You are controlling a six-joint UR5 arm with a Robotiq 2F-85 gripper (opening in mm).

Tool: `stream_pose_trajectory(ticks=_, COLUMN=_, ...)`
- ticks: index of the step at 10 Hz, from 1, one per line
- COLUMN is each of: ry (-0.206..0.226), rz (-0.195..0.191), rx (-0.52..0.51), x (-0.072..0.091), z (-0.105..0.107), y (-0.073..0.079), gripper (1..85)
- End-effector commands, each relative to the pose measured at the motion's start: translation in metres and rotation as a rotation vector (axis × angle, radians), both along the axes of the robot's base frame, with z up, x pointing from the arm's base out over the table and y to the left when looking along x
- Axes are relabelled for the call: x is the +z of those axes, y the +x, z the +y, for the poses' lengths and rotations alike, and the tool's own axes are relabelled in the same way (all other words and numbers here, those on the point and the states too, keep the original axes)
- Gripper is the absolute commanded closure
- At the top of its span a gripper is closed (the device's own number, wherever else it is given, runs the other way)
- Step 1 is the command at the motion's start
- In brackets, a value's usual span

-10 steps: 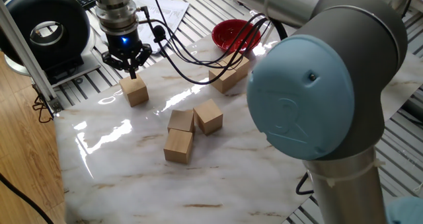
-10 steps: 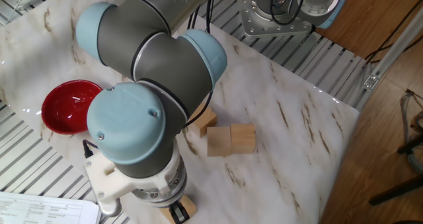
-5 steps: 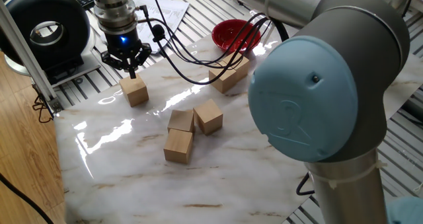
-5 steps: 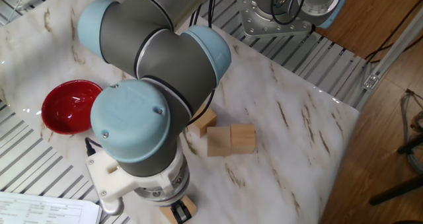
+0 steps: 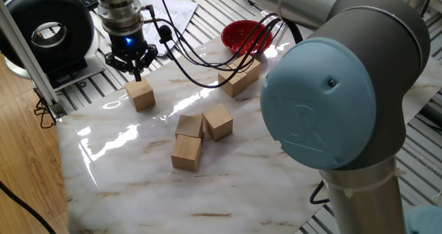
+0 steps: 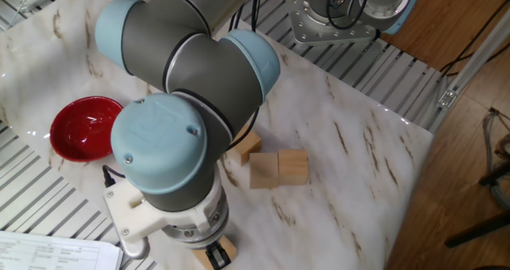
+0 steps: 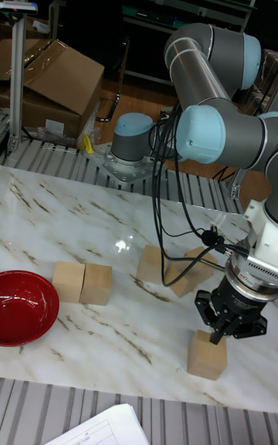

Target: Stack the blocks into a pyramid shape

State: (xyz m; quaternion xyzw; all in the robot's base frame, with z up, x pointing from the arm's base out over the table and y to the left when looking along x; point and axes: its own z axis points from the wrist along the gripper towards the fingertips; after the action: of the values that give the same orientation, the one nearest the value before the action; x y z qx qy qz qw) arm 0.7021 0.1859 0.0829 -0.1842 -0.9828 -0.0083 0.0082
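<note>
Blocks: six light-tan wooden cubes on the marble table top, none stacked.
Lone block: near the table's edge, apart from the rest; directly under the gripper; also visible in the tall fixed view and partly, at the bottom edge, in the other fixed view.
Fingers: dark tips pointing straight down, close together, just above the lone block's top face or barely touching it; contact impossible to tell. Nothing held between them; gap small, exact width unclear.
Gripper in tall fixed view: hanging over the upper right part of the lone block, tips at its top edge.
Middle cluster: three blocks touching, one in front, one behind it, one tilted to the side.
Far pair: two blocks side by side, partly behind cables, near the red bowl.
Pair in tall fixed view: two cubes touching, just beside the red bowl.
Cables: black, looping from the wrist across the table above the far pair.
Arm: large grey and pale blue joint filling the foreground, hiding part of the table.
</note>
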Motion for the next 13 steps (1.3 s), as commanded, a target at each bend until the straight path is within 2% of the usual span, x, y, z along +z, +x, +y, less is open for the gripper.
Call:
stream_pose_trajectory(ticks=1, ry=0.007, rz=0.004, rx=0.002, x=0.001, z=0.001, y=-0.001, gripper=84.7)
stream_pose_trajectory(ticks=7, ry=0.014, rz=-0.002, rx=0.006, x=0.001, z=0.002, y=0.001, gripper=84.7)
stream_pose_trajectory(ticks=8, ry=-0.009, rz=0.002, rx=0.054, x=0.000, z=-0.005, y=0.000, gripper=84.3)
stream_pose_trajectory(ticks=9, ry=-0.115, rz=-0.004, rx=0.159, x=0.001, z=-0.033, y=0.004, gripper=76.0)
stream_pose_trajectory(ticks=10, ry=-0.095, rz=-0.002, rx=0.195, x=0.001, z=-0.028, y=0.003, gripper=66.0)
stream_pose_trajectory(ticks=11, ry=-0.083, rz=0.029, rx=0.234, x=0.001, z=-0.026, y=-0.005, gripper=47.0)
stream_pose_trajectory(ticks=12, ry=-0.049, rz=0.058, rx=0.244, x=0.001, z=-0.018, y=-0.013, gripper=37.3)
stream_pose_trajectory(ticks=13, ry=-0.035, rz=0.059, rx=0.258, x=0.001, z=-0.015, y=-0.014, gripper=33.0)
